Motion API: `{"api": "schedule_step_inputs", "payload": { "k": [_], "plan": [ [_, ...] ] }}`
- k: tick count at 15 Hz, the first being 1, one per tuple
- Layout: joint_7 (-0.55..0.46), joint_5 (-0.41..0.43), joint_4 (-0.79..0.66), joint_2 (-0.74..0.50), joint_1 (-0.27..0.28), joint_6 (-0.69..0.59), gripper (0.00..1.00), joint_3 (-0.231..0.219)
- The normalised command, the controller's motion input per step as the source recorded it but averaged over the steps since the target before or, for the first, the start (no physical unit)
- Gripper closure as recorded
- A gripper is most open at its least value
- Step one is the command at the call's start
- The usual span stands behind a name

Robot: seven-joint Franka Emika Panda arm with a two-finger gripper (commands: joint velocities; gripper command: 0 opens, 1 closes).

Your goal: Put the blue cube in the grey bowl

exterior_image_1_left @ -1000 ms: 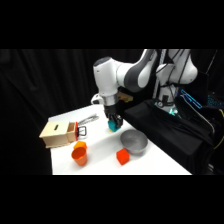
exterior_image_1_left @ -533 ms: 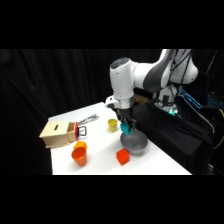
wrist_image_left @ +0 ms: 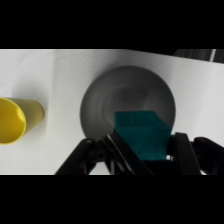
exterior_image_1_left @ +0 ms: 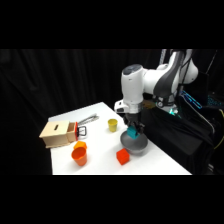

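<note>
The grey bowl (wrist_image_left: 129, 102) serves as the landmark: round, shallow, with a dull metallic sheen. In the wrist view the gripper (wrist_image_left: 142, 150) has its two dark fingers closed on the blue cube (wrist_image_left: 142, 134) – a small, matte teal block with crisp edges – which hangs over the bowl's near side, above its inside. Whether it touches the metal I cannot tell.

In the side view, nearest the camera in front of the bowl, sits the red-orange cube (exterior_image_1_left: 123, 156), just beside the rim. To its left stands the orange cup (exterior_image_1_left: 79, 154), smooth and tapered. Beyond the bowl (towards the table's far edge) stands the small yellow cup (exterior_image_1_left: 113, 124), and well to the left lies a pale wooden box (exterior_image_1_left: 58, 134) on the white table (exterior_image_1_left: 102, 150).

Earlier the arm was further left, the cube short of the bowl – now it is over it.
</note>
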Motion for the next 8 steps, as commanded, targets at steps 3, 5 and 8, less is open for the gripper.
{"api": "schedule_step_inputs", "payload": {
  "k": [3,5,8],
  "plan": [
    [-0.03,0.119,-0.15,0.01,0.035,0.35,0.75,0.045],
    [-0.05,0.106,-0.11,0.05,0.031,0.36,0.75,0.049],
    [-0.03,0.077,-0.05,0.08,0.02,0.27,0.75,0.034]
  ]
}}
